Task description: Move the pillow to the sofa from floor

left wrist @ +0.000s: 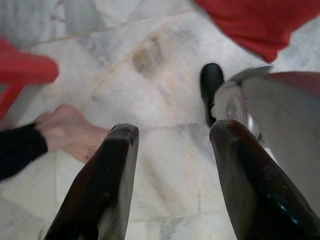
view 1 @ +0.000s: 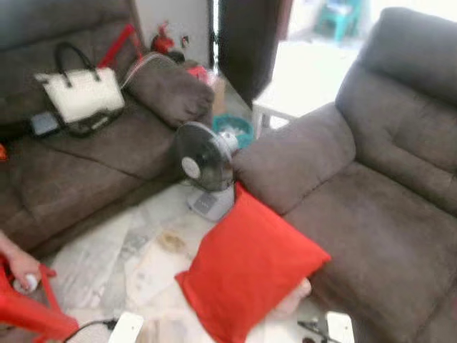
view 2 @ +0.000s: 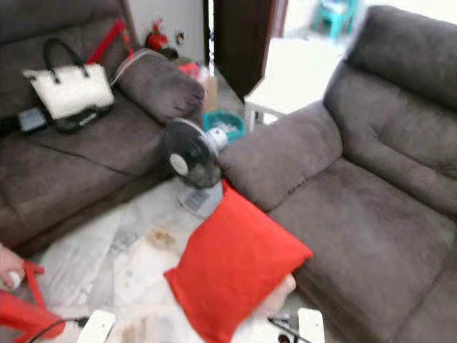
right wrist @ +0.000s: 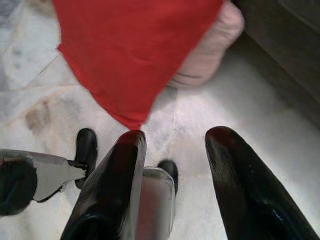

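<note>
Two claws parted — one red pillow (view 1: 246,268) leans on sofa (view 1: 371,214).

Home living room: two grey-brown upholstered sofas (view 1: 371,193), a small round electric floor fan (view 1: 203,158), marble-tiled floor (view 1: 107,261).

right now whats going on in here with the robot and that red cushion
The square red fabric pillow lies on the pale marble floor, leaning against the front of the grey suede sofa, with a pink cushion tucked behind it. Nothing holds the pillow yet. The left gripper and the right gripper both hang open above the floor near it. A person's hand holds a small white object by a red plastic stool beside the robot.
</note>
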Tool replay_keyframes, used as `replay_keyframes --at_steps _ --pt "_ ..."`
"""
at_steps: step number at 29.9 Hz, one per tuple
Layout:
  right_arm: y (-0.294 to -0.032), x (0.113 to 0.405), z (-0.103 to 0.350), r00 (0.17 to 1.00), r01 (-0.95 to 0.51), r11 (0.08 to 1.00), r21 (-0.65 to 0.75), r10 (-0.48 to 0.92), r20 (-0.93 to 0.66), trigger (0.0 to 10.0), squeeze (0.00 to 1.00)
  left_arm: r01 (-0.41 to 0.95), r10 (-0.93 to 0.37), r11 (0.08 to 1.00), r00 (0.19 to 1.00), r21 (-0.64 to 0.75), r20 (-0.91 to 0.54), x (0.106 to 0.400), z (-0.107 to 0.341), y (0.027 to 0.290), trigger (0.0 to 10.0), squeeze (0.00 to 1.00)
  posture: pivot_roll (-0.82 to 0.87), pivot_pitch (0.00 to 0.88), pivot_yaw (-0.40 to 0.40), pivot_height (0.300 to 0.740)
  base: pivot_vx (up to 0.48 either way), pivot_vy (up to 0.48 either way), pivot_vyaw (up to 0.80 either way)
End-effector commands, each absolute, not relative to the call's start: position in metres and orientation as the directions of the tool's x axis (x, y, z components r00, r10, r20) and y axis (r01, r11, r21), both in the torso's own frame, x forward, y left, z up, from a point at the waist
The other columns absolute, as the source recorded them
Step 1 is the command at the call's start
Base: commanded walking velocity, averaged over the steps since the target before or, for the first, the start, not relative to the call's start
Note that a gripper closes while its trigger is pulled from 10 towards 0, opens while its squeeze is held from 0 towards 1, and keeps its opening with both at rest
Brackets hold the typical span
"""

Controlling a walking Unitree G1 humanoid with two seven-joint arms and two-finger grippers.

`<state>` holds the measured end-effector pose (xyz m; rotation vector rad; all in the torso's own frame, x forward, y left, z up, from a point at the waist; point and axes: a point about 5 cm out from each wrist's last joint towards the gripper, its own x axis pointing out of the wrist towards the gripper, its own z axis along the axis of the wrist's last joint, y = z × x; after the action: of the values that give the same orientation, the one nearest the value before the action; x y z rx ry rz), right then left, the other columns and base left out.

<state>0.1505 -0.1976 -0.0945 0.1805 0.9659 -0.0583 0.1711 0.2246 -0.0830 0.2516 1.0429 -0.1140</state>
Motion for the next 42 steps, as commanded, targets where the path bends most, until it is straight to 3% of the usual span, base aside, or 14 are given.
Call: replay_keyframes --at_steps 1,18,42 --pt "-0.2015 0.1452 -0.096 0.554 0.135 0.984 0.114 0.021 -0.832 10.0 0.0 0.215 0.025 0.966 0.472 0.143 -0.881 0.1619 -0.0876 0.2227 10.0 0.0 0.09 0.049 -0.033 0.74 0.0 0.0 0.54" --pt "-0.2014 0.1447 -0.096 0.56 0.159 0.979 0.127 0.017 -0.828 10.0 0.0 0.238 0.026 0.958 0.486 0.16 -0.874 0.1635 -0.0867 0.2226 10.0 0.0 0.09 0.05 -0.034 0.74 0.0 0.0 0.0" --pt "-0.2011 0.1453 -0.0958 0.561 0.149 0.98 0.129 0.024 -0.827 10.0 0.0 0.244 0.022 0.957 0.479 0.157 -0.878 0.1633 -0.0869 0.2224 10.0 0.0 0.09 0.05 -0.034 0.74 0.0 -0.422 0.0"
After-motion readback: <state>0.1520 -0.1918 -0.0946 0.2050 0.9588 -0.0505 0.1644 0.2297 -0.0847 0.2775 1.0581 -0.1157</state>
